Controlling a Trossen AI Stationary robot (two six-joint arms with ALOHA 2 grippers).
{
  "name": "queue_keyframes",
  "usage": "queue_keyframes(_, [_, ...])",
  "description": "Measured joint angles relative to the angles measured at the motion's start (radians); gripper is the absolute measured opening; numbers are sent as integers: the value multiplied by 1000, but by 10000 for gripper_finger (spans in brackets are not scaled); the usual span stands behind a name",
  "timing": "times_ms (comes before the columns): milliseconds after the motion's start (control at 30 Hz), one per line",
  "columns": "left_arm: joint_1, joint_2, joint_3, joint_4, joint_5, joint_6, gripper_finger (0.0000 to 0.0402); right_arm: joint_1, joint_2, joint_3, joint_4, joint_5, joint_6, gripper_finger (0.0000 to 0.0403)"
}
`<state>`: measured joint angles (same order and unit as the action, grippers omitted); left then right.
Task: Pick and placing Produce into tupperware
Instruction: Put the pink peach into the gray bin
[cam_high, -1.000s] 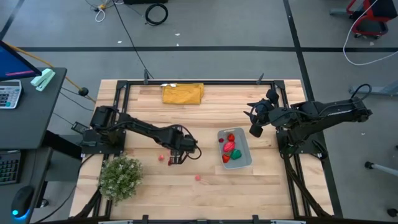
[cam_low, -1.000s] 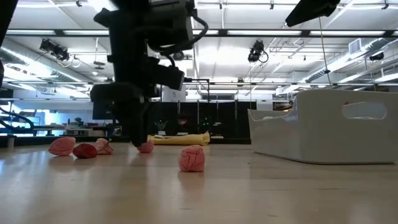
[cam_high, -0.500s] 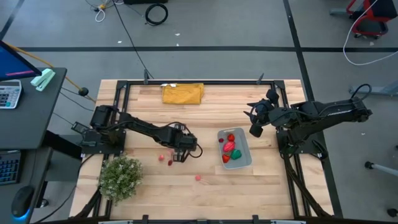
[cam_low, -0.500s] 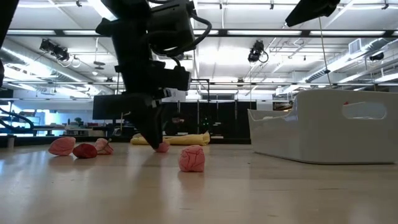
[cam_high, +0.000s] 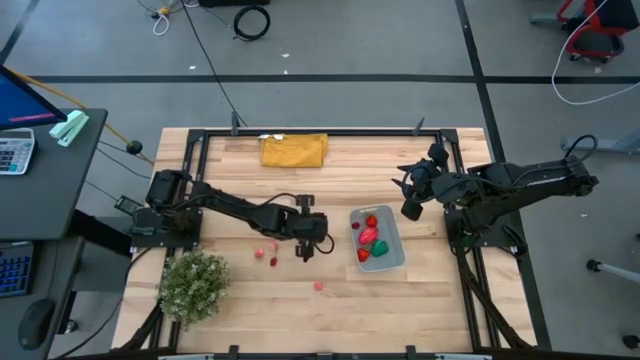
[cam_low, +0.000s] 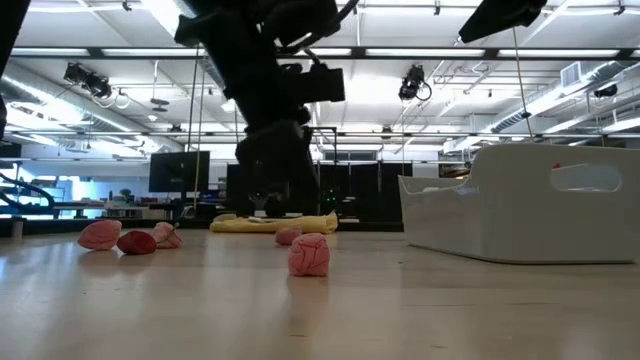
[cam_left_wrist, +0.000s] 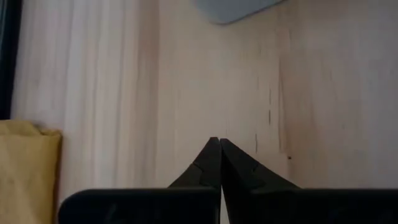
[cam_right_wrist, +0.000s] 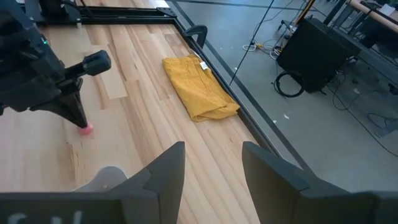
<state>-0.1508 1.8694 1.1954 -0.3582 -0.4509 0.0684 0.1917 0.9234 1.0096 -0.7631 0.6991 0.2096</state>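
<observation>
Sliding toward the pale blue-grey plastic tupperware (cam_high: 378, 239), the left tool (cam_high: 306, 251) now presses its tips together, apparently pinching nothing while only bare tabletop lies beneath them.

Mustard-yellow folded cloth (cam_high: 294, 150) at table's far edge; bushy plant (cam_high: 194, 284) near corner.

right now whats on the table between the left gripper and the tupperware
Nothing: in the high view only bare wood separates the left gripper from the tupperware. The loose pink pieces lie on its other side.
</observation>
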Motion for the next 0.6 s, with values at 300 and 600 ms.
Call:
queue_keyframes(300, [1,0,16,-218,100,-57,44,0,0,0,0,0,3,169])
queue_keyframes(600, [13,-2,-9,-140,142,-57,143,0,0,0,0,0,4,170])
